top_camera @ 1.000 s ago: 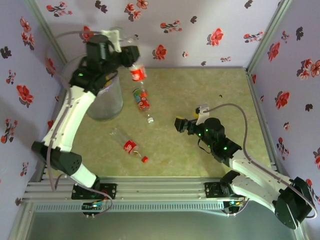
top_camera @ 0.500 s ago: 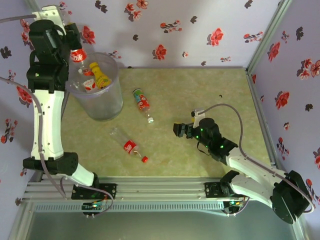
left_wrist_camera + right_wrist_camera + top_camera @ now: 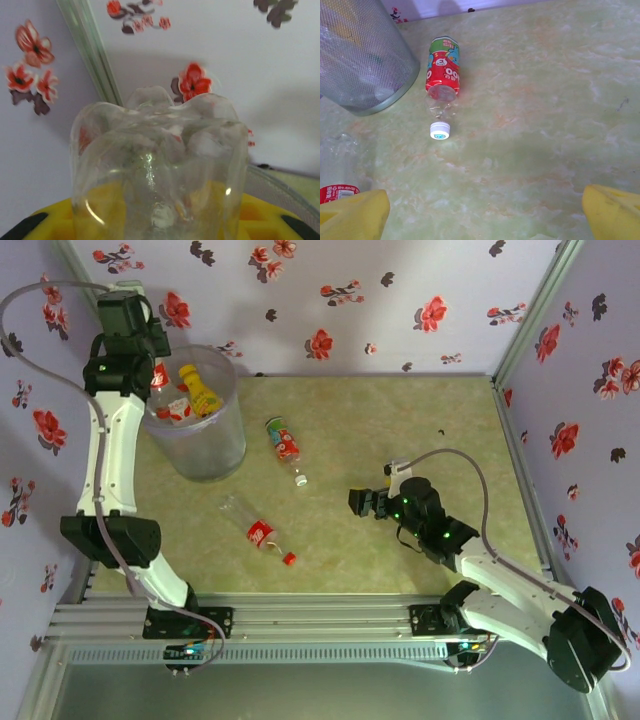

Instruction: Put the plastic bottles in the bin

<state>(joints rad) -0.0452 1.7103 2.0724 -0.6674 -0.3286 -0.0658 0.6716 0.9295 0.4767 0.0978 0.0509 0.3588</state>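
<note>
at the far left the translucent round bin holds a yellow bottle among red-labelled ones. the left hand pinches a clear lobed bottle over its rim. a white-capped bottle and a red-capped bottle lie on the marbled green table. the right hand hovers, spread wide, empty.
</note>
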